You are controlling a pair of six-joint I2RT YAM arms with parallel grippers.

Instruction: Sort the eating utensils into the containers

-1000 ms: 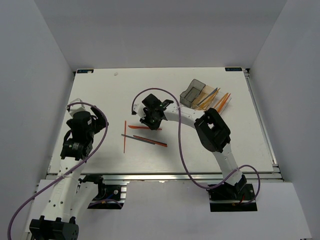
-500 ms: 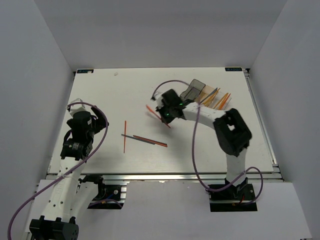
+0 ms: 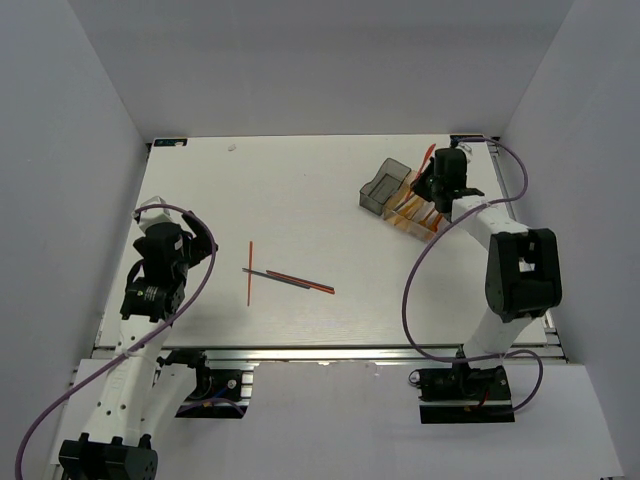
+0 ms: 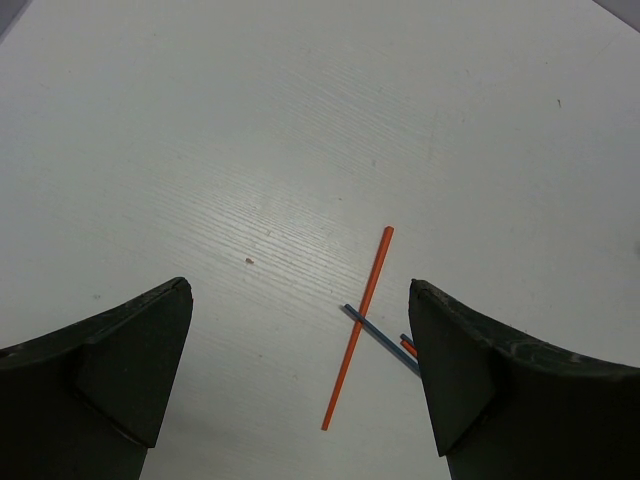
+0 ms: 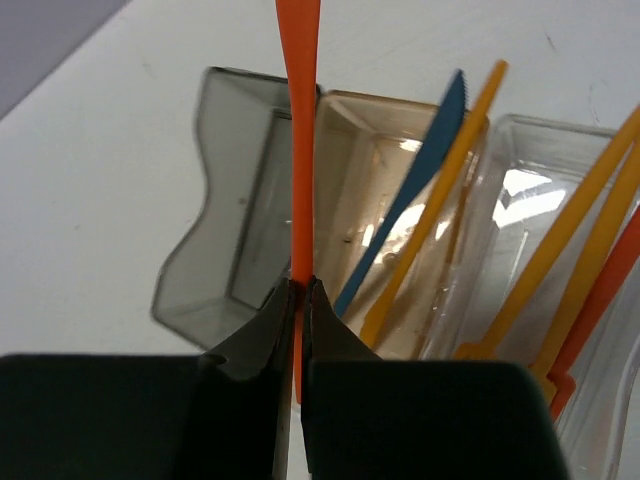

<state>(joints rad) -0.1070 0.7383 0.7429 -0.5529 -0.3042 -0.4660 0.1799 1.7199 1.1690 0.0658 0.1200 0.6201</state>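
Note:
My right gripper point(image 3: 432, 178) point(image 5: 300, 287) is shut on a flat orange utensil point(image 5: 298, 100) and hangs over the containers at the back right. The utensil's free end sticks up in the air past the back edge of the smoky grey bin point(image 5: 225, 230) point(image 3: 383, 186) and the amber bin point(image 5: 365, 170). A blue knife point(image 5: 425, 170) and a yellow-orange utensil point(image 5: 440, 200) lean in the amber bin. Several orange ones point(image 5: 585, 225) stand in the clear bin point(image 5: 520, 215). My left gripper point(image 4: 298, 290) point(image 3: 190, 243) hovers open and empty over an orange stick point(image 4: 358, 325) point(image 3: 249, 272).
The orange stick crosses a dark blue-grey stick point(image 3: 262, 274) point(image 4: 385, 343), and a red stick point(image 3: 300, 282) lies alongside it, mid-table. The right arm's purple cable point(image 3: 412, 290) loops over the right side of the table. Grey walls close in left, right and back.
My right gripper has lifted the orange utensil from mid-table and carried it right and back to above the bins. The left arm and the other sticks have not moved.

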